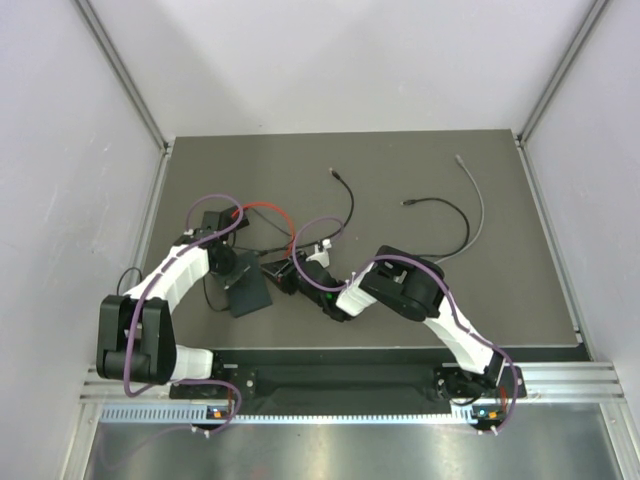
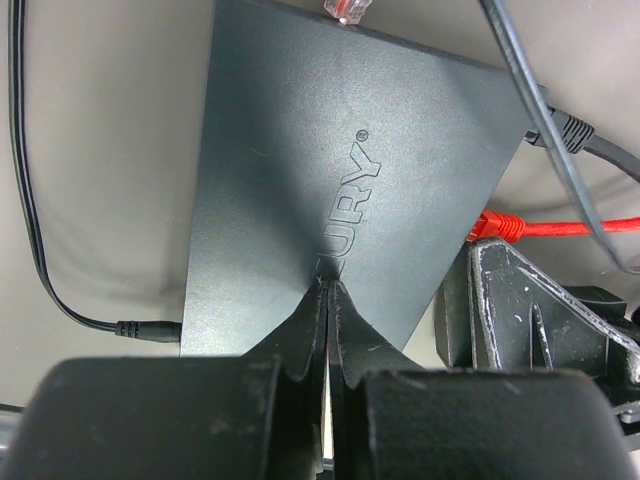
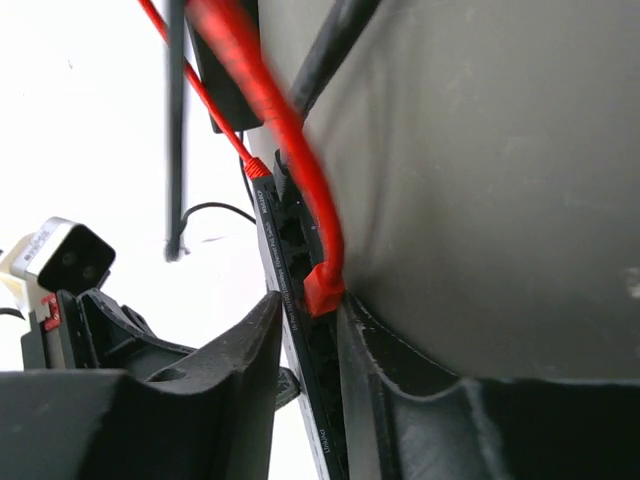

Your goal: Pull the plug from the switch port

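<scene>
The switch (image 1: 250, 293), a flat dark box, lies on the mat left of centre. In the left wrist view its matt top (image 2: 300, 180) fills the middle of the frame, and my left gripper (image 2: 328, 287) is shut with its tips pressed down on that top. My right gripper (image 1: 290, 273) is at the switch's right edge. In the right wrist view it (image 3: 312, 325) is open and straddles the socket edge (image 3: 290, 260). The red plug (image 3: 325, 290) sits in a port between the fingers, against the right finger (image 3: 385, 350). The red plug also shows in the left wrist view (image 2: 497, 222).
The red cable (image 1: 268, 208) loops behind the switch. A second red plug (image 3: 257, 167) sits further along the sockets. A thin black power lead (image 2: 130, 327) enters the switch's left edge. Loose black (image 1: 440, 208) and grey (image 1: 476, 200) cables lie to the right. A small black brick (image 1: 213, 219) lies behind the left arm.
</scene>
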